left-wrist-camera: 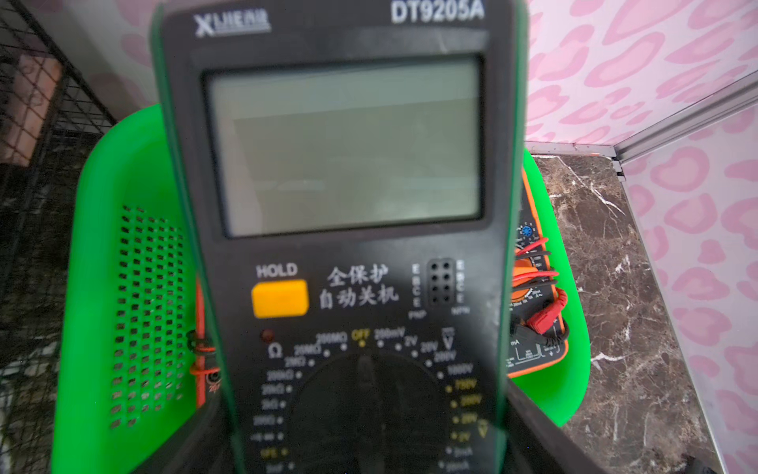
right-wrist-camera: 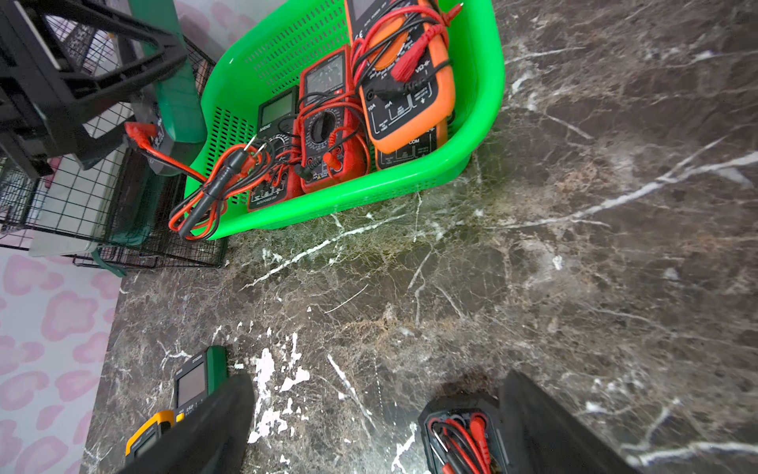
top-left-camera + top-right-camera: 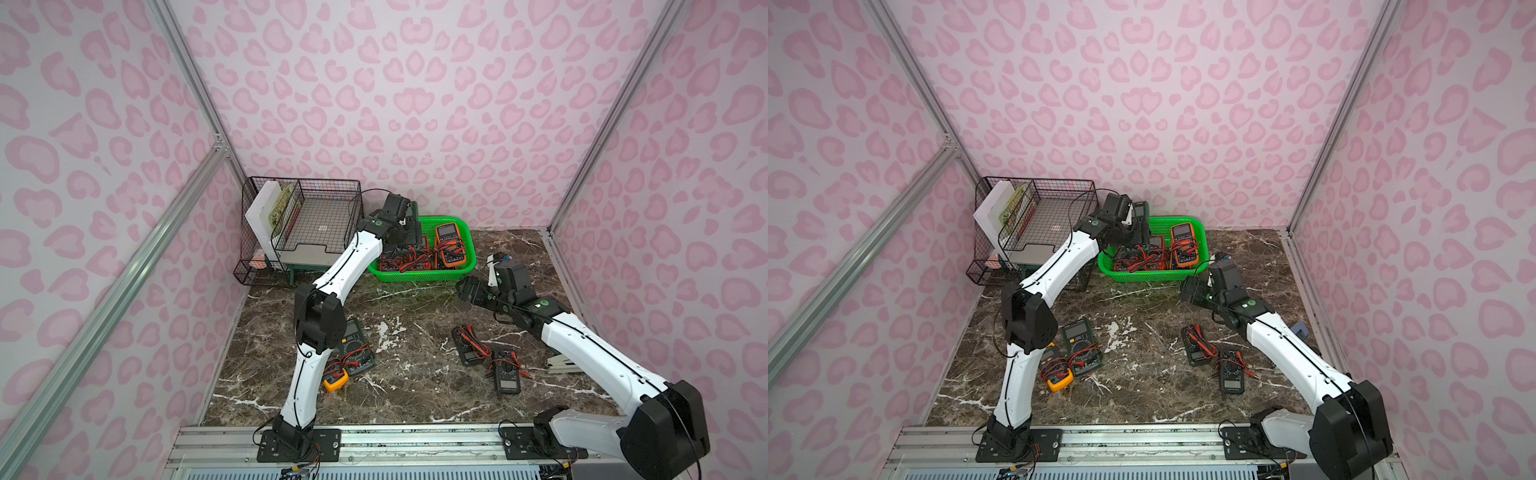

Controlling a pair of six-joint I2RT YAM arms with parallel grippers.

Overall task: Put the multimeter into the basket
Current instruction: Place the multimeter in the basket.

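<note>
Left gripper [image 3: 404,235] grips the DT9205A multimeter [image 1: 344,164]: lower it into the basket's [image 1: 147,307] left end before releasing. Right gripper [image 2: 377,394] gapes empty.

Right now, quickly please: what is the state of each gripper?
Left gripper: closed on the green-cased multimeter, near the basket.
Right gripper: open, holding nothing.

The left arm [image 3: 306,374] and the right arm [image 3: 582,345] are built of rounded white shells joined by black housings. A thin black cable [image 3: 348,259] is run along each shell. A round green mark [image 3: 378,223] is borne near each wrist. 2 black base plates [image 3: 326,436] with silver screws [image 3: 335,444] are seen at the lower edge.
</note>
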